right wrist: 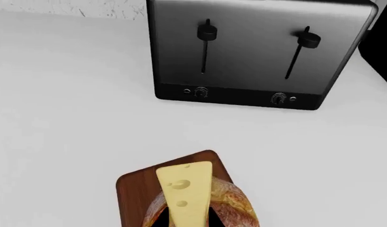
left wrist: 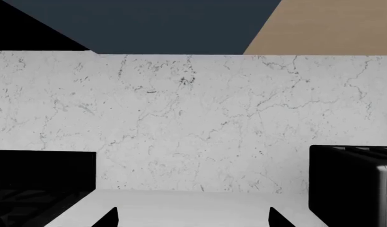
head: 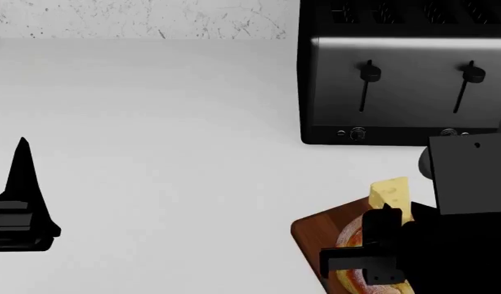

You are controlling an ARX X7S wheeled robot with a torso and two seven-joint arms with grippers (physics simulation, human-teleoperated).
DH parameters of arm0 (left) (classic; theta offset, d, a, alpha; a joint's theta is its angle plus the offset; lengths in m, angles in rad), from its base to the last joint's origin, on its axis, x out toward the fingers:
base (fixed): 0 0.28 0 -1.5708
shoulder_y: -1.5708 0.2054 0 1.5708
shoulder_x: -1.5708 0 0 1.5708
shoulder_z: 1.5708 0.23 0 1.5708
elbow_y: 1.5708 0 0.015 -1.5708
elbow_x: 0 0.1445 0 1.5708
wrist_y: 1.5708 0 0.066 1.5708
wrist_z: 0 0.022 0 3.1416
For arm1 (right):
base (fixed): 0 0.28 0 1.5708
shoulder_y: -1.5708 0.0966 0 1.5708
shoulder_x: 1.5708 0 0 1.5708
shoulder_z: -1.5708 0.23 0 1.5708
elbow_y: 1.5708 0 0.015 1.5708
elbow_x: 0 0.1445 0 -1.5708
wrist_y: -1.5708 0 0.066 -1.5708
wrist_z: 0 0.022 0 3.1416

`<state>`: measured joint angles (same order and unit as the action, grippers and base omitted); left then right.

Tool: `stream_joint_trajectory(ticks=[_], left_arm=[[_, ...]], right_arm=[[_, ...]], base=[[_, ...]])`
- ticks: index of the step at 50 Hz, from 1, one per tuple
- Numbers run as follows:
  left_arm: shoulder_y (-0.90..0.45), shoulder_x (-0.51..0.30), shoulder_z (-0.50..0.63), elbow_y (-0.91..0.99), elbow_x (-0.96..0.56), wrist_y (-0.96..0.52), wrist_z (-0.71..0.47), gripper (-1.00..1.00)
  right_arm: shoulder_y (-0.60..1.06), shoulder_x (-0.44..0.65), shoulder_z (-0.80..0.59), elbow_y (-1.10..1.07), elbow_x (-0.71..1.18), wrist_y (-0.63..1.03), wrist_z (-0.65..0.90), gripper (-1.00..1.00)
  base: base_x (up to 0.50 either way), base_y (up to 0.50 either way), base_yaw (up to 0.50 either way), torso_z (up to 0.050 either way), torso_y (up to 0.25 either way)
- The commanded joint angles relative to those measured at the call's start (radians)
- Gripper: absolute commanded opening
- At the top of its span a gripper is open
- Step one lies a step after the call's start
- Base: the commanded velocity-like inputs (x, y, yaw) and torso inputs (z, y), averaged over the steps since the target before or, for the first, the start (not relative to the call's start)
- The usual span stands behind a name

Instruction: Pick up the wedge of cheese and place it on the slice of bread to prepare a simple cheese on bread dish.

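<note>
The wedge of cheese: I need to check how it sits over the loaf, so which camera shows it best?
The right wrist view: the wedge of cheese lies unobstructed over the slice of bread, its holes visible. The head view shows only its upper part behind the right gripper. The left wrist view shows none of it.

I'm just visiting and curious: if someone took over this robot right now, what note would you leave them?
Left gripper: open, empty, over the bare counter, away from the board.
Right gripper: jaws close on either side of the cheese, apparently gripping it.
The cheese is above the bread, which lies on the board; contact cannot be told.
Done: cheese lifted and brought over the bread.
Left: set it down, open the jaws, pull back.
</note>
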<state>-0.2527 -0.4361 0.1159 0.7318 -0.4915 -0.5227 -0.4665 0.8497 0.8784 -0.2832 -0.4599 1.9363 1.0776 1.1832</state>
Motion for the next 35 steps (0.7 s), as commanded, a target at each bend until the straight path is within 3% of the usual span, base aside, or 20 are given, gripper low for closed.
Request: stream_joint_trajectory(ticks=[1, 35], left_arm=[[-0.001, -0.002, 0.0, 0.0, -0.003, 0.0, -0.005, 1.0], [-0.002, -0.008, 0.006, -0.002, -0.008, 0.004, -0.012, 1.0]], right_arm=[[-0.021, -0.002, 0.007, 0.019, -0.029, -0.002, -0.037, -1.0], [-0.086, 0.005, 0.002, 0.037, -0.092, -0.021, -0.092, -1.0]], base=[[0.0, 0.0, 0.0, 0.0, 0.0], [0.0, 0.0, 0.0, 0.0, 0.0]])
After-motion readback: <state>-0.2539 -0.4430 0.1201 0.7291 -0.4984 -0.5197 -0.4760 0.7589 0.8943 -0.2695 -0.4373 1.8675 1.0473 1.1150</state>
